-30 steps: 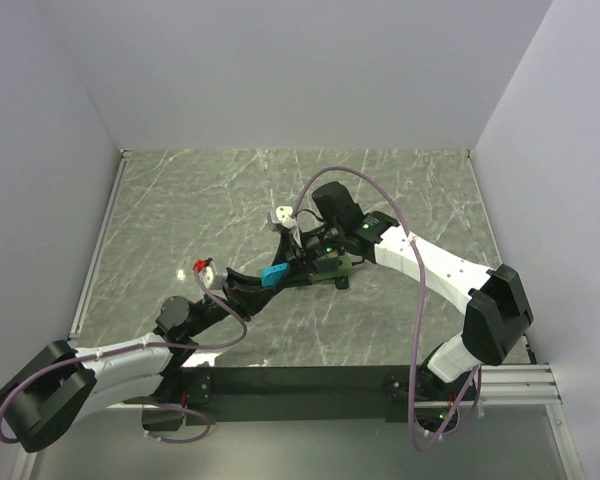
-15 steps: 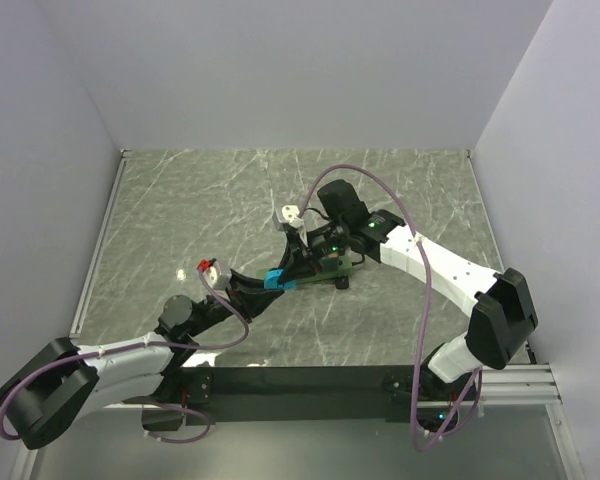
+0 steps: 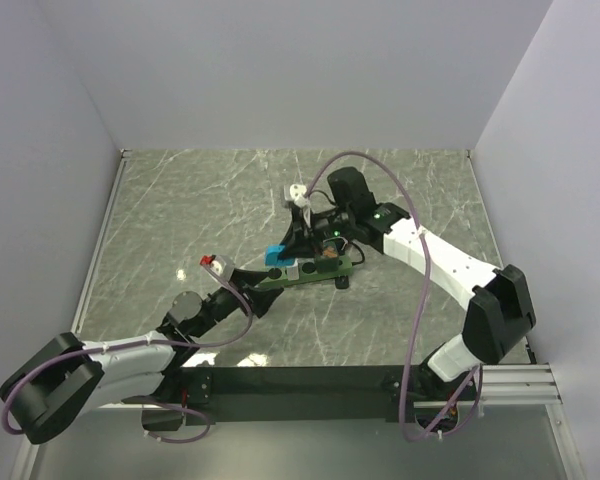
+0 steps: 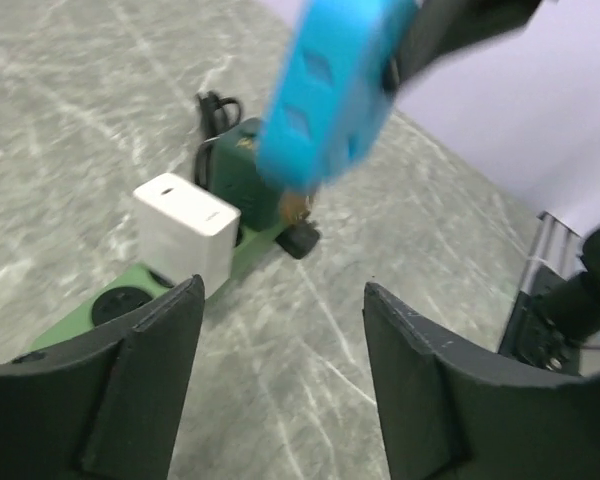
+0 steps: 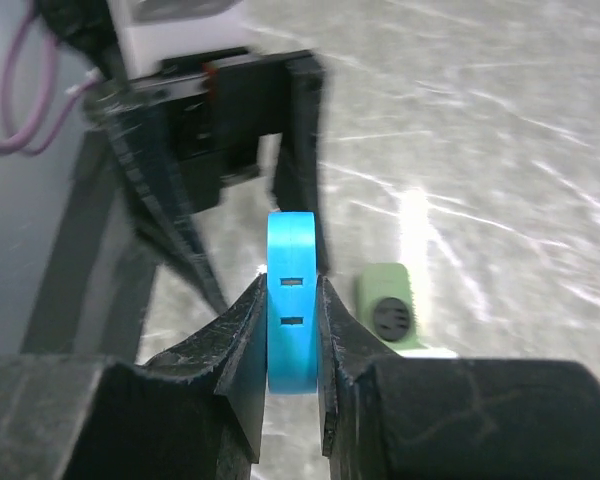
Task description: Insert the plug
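From above, the right claw (image 3: 286,251) holds the blue plug (image 3: 276,256) just over the left part of the green power strip (image 3: 323,268), which lies on the grey marble desk (image 3: 180,200). The left claw (image 3: 261,287) sits by the strip's left end. In the left wrist view, the left claw (image 4: 280,300) is wide open, with nothing between its two black fingers (image 4: 145,380). Past them a white block (image 4: 180,230) is plugged into the power strip (image 4: 80,315). The blue plug (image 4: 330,90) hangs tilted in the air above the strip and is not in any hole. In the right wrist view, the right claw (image 5: 292,290) squeezes the blue plug (image 5: 291,335) from both sides. One end of the strip (image 5: 388,305) shows just beside it.
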Available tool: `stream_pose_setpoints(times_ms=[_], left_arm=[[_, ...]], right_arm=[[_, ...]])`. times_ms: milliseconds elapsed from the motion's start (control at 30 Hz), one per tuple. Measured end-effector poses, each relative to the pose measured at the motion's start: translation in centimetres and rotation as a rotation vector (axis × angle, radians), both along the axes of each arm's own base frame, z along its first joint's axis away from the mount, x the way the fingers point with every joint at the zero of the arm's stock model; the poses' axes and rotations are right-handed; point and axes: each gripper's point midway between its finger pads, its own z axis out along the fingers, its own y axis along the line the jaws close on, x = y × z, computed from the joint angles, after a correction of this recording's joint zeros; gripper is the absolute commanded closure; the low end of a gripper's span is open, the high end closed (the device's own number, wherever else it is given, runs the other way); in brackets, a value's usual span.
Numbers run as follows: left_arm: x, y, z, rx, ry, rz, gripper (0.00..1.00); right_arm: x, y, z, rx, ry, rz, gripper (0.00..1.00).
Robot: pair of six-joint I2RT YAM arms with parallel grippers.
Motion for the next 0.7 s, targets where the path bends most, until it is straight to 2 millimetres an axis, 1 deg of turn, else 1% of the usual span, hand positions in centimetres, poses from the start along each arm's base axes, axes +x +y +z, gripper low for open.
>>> stream_pose_setpoints(times_ms=[67,167,233,267,300,367,433,533,633,700], left_arm=[[0.4,0.3,-0.4,0.006,0.021,0.030,0.28],[1.0,0.8,-0.7,0.000,0.047,0.077,0.28],[1.5,1.4,-0.9,-0.005,0.071,0.123,0.29],[1.7,1.7,-0.8,-0.014,0.079,0.145,0.30],[2.0,2.1,-0.6,-0.022,0.083,0.173,0.31],[2.4,2.9,0.2,-0.057,0.087,0.223,0.32],[2.7,3.8,1.4,-0.103,0.080,0.273,0.32],[2.9,5.8,3.5,-0.189,0.070,0.361,0.30],[2.7,7.2,4.9,-0.255,0.062,0.408,0.30],[2.9,7.6,4.5,-0.256,0.084,0.432,0.30]], right_arm=[[1.6,0.0,0.2,0.001,-0.006,-0.036,1.00],[4.6,0.7,0.3,-0.008,-0.022,-0.081,1.00],[6.2,1.4,-0.1,-0.020,-0.030,-0.100,1.00],[6.7,1.6,-0.5,-0.028,-0.030,-0.105,1.00],[7.3,1.8,-1.2,-0.044,-0.030,-0.114,1.00],[8.0,1.9,-2.8,-0.082,-0.018,-0.129,1.00],[8.5,1.9,-4.5,-0.124,-0.011,-0.139,1.00],[8.7,1.7,-6.4,-0.174,-0.009,-0.146,1.00],[8.5,2.1,-7.4,-0.207,-0.020,-0.135,1.00],[8.5,2.5,-7.6,-0.217,-0.033,-0.126,1.00]])
